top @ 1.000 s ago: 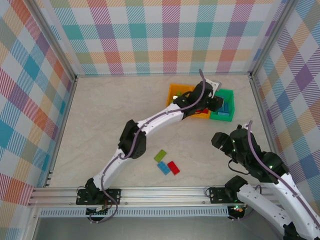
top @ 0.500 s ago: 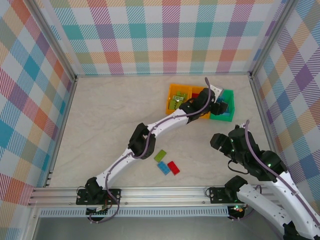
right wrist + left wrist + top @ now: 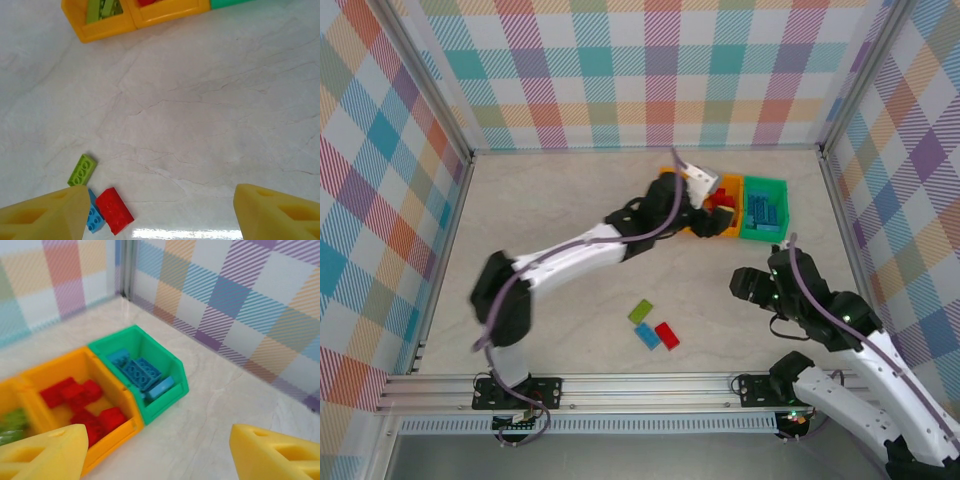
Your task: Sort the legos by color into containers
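**Both tools open; three bricks loose on the surface**

Your left tool (image 3: pixel 160 457) hangs with its yellow wedge-shaped fingers (image 3: pixel 45 452) spread wide and nothing between them. From above, you see it (image 3: pixel 713 200) over the row of joined bins at the far right of the pale marbled surface (image 3: pixel 210 115).

Just beyond those fingers stands the small green plastic bin (image 3: pixel 176 372), at the right end of the row, with a pile of blue studded bricks (image 3: pixel 140 371) inside. Joined to its left side is the middle orange plastic bin (image 3: pixel 112 435), which holds red studded bricks (image 3: pixel 80 395). The end orange plastic bin (image 3: pixel 7 390) holds lime green studded bricks (image 3: pixel 12 420), partly cut off by the frame edge.

Your right tool (image 3: pixel 160 215) also has its fingers wide apart, clamped on nothing, above a bare stretch of the surface. In the top view it (image 3: pixel 745 285) sits on the right side, nearer you than the bins and apart from them.

At the lower left of its wrist view lie three bricks. The loose lime green brick (image 3: pixel 82 170) lies just beside the loose blue brick (image 3: pixel 94 218), though you cannot tell whether they touch. The loose red brick (image 3: pixel 115 211) lies against the blue one. From above, this cluster is in the near middle of the surface, well apart from the bins.
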{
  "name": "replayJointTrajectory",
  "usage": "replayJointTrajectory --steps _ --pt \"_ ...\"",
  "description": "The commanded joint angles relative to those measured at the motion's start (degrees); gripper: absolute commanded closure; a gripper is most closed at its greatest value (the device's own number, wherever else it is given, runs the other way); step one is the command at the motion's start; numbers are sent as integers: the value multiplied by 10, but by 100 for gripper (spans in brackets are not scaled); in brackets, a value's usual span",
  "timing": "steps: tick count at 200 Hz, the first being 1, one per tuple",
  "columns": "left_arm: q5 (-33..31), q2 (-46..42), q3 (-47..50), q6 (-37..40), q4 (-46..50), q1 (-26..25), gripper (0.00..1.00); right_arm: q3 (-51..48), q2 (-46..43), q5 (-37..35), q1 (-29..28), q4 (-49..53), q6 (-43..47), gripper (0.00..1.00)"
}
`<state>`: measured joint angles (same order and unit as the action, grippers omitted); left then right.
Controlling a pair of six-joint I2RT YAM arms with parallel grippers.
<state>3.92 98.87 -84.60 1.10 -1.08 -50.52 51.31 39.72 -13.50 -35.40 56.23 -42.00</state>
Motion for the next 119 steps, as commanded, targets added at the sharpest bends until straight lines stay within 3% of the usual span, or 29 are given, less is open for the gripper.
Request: replayJointTrajectory --steps 1,23,39,69,95,119 --pt "32 -140 84 172 94 5 24 -11 49 40 -28 -43 41 25" --pt "73 -267 163 284 237 4 19 -20 119 38 -103 -88 39 25" --pt "63 -352 219 312 281 4 16 -24 181 37 -161 -121 38 25" --pt "92 -496 300 423 362 4 0 -35 284 18 -257 -144 38 26" --pt "109 -574 348 503 433 4 0 -47 343 18 -326 -172 50 28" --pt "117 -615 387 496 438 4 0 -52 386 35 -349 -199 53 31"
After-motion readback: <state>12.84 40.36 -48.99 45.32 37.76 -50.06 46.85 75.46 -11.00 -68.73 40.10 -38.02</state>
